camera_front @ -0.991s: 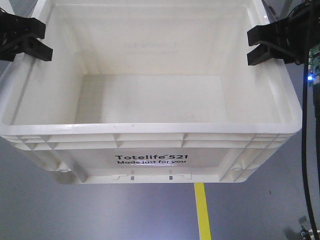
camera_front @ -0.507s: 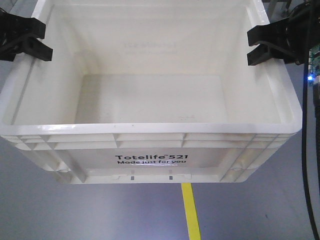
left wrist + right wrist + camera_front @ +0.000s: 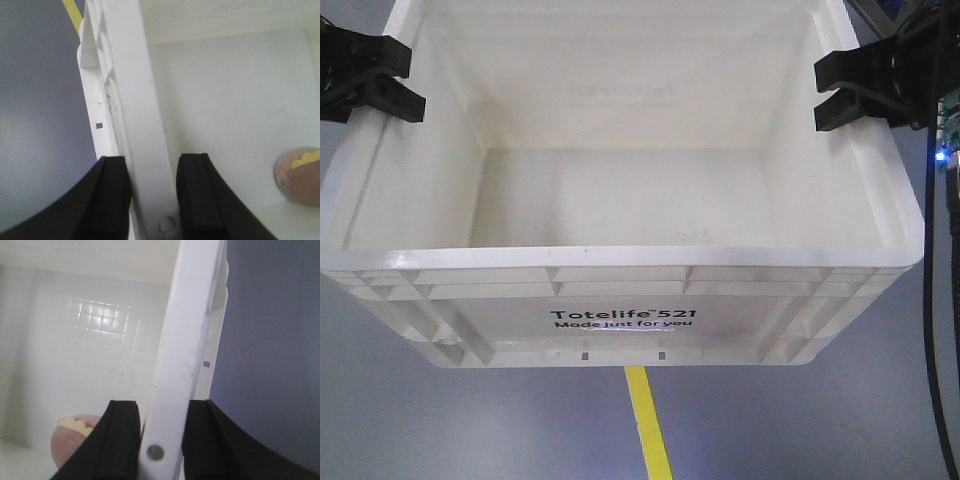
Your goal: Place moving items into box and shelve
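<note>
A white Totelife 521 box is held up off the grey floor between my two arms. My left gripper is shut on the box's left rim, which the left wrist view shows between the black fingers. My right gripper is shut on the right rim, also seen in the right wrist view. A pinkish round item with yellow on it lies inside the box; the right wrist view shows it too. It is hidden in the front view.
A yellow floor line runs under the box on the grey floor. A black cable hangs along the right edge, by a blue light.
The yellow floor line has slid left under the box, so the view is moving over the floor. The box and both grippers keep their places in the frame.
</note>
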Motion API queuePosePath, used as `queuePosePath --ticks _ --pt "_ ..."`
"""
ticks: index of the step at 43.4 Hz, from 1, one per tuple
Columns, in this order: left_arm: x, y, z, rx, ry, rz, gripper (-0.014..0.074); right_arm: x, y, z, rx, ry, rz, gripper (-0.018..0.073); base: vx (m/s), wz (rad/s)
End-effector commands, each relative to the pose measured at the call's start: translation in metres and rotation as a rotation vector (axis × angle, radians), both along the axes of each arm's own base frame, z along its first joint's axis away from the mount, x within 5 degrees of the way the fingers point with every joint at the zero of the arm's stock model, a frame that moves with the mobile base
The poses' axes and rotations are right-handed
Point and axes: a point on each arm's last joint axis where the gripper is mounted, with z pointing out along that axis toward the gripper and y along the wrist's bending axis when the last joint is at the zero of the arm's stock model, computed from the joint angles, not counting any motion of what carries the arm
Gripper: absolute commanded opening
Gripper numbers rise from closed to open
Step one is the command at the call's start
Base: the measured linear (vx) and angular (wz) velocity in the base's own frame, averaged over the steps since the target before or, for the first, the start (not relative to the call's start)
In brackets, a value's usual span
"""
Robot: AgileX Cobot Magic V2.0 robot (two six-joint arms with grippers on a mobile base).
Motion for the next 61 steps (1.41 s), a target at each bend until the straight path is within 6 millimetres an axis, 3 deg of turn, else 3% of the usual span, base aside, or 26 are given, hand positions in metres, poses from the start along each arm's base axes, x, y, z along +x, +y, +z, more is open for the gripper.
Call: queuePosePath --ticks 1,29,61 --pt "-0.0143 -0.0166 0.0373 -0.228 -0.141 -0.034 -0.0003 -0.0087 0.0127 0.0343 0.189 -0.159 0.018 0.0 0.44 -0.28" --pt "-0.0143 -0.0166 0.0373 -0.228 -0.141 -0.034 -0.0003 -0.0084 0.0127 0.0346 0.19 -0.163 0.016 0.0 0.42 -0.33" --pt "-0.0143 -0.0166 0.0373 -0.228 -0.141 -0.034 -0.0003 -0.0084 0.0127 0.0346 0.19 -0.163 0.016 0.0 0.34 -0.54"
